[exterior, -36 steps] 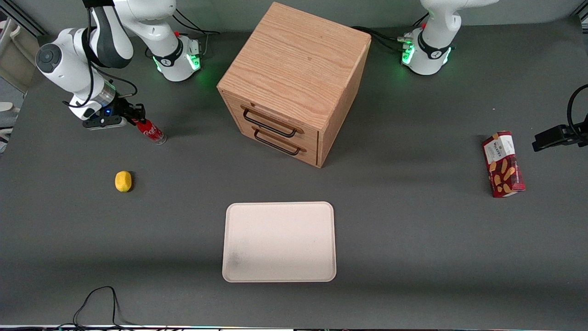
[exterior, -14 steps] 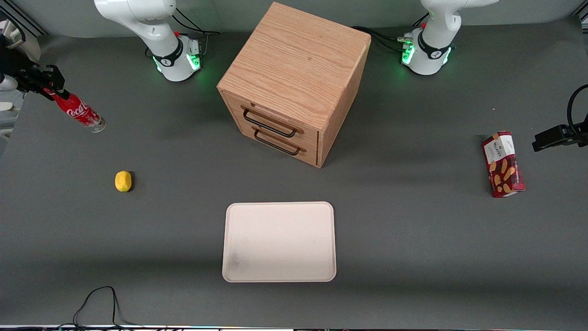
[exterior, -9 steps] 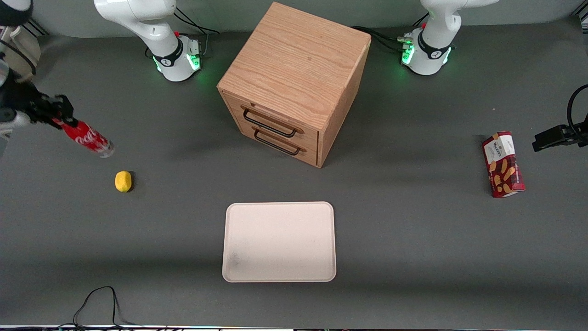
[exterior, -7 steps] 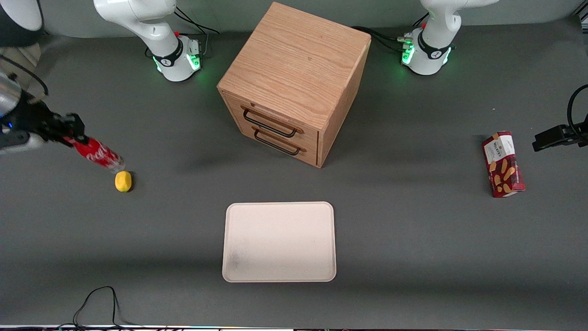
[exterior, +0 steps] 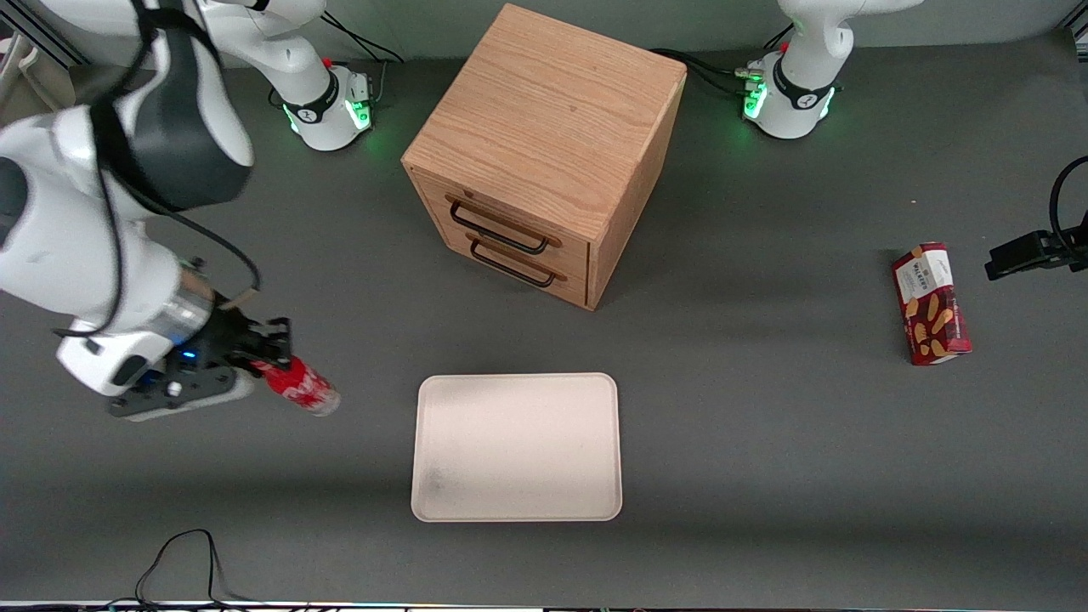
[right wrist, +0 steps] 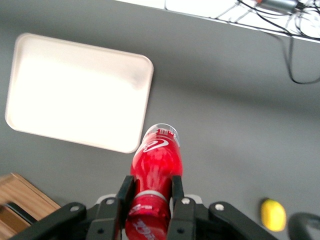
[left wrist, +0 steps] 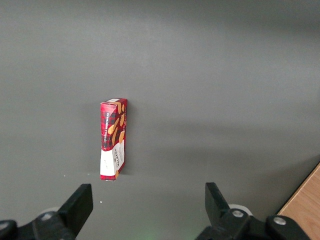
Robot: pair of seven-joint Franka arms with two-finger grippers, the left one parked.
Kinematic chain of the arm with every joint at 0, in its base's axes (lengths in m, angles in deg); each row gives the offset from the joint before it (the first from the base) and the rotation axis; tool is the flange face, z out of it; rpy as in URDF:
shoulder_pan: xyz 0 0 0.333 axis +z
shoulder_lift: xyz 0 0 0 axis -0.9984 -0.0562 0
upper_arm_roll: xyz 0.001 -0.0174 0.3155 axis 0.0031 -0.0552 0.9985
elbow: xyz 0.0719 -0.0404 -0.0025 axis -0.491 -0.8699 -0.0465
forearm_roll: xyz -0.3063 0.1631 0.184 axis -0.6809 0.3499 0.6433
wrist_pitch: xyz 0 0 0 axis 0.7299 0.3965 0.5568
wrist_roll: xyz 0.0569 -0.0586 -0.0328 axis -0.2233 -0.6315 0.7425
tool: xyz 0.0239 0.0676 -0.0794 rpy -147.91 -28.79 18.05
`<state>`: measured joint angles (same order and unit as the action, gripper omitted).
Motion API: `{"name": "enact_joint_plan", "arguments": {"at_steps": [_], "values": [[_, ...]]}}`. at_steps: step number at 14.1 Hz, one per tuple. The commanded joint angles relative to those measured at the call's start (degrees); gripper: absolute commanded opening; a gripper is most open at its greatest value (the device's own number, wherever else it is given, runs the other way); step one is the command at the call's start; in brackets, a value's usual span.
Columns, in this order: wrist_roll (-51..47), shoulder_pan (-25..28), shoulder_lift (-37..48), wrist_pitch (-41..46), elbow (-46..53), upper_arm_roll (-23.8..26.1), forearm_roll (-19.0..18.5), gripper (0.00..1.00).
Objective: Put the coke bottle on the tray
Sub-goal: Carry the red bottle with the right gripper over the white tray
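And the coke bottle [exterior: 302, 387] has swept a long way in the last second, from out at the working arm's end of the bench down past the lemon [right wrist: 273, 214] and in toward the middle. Now it hangs in the air just beside the tray [exterior: 516, 501], not yet over it. The gripper [exterior: 265, 355] has its jaws clenched on the bottle's neck end, so the clear base leads and the body hangs nearly straight down; in the wrist view the fingers [right wrist: 178, 196] pinch either side of the red neck. That hold looks chosen to let the base touch down first.

Room ahead looks generous. The tray's near rim is the only edge to cross, low and rounded, and its whole surface lies bare apart from a grey smudge in one corner. The wooden cabinet [exterior: 544, 153] stands farther from the front camera than the tray, well apart from the carry line. The snack box [exterior: 931, 304] lies far off toward the parked arm's end. I'd judge a short sideways carry, then a lowering, with the balance the thing to watch so the bottle doesn't topple and roll
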<state>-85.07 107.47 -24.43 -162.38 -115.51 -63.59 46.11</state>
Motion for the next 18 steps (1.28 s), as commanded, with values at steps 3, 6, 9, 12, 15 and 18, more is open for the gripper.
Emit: {"name": "enact_joint_plan", "arguments": {"at_steps": [3,6,9,12,15,18], "values": [[-9.33,4.88,-7.73,2.29,12.04,-0.73,0.94,0.0],[-9.43,4.98,-8.87,2.12,11.43,-0.56,1.11,0.0],[-8.73,4.98,-12.55,-0.24,9.76,-0.56,1.11,0.0],[-8.55,5.15,-14.59,-5.08,6.25,-0.47,1.11,0.0],[-8.03,5.15,-15.9,-6.93,5.18,-0.38,1.46,0.0],[-5.92,5.06,-17.49,-9.91,3.35,-0.38,1.55,0.0]]}}
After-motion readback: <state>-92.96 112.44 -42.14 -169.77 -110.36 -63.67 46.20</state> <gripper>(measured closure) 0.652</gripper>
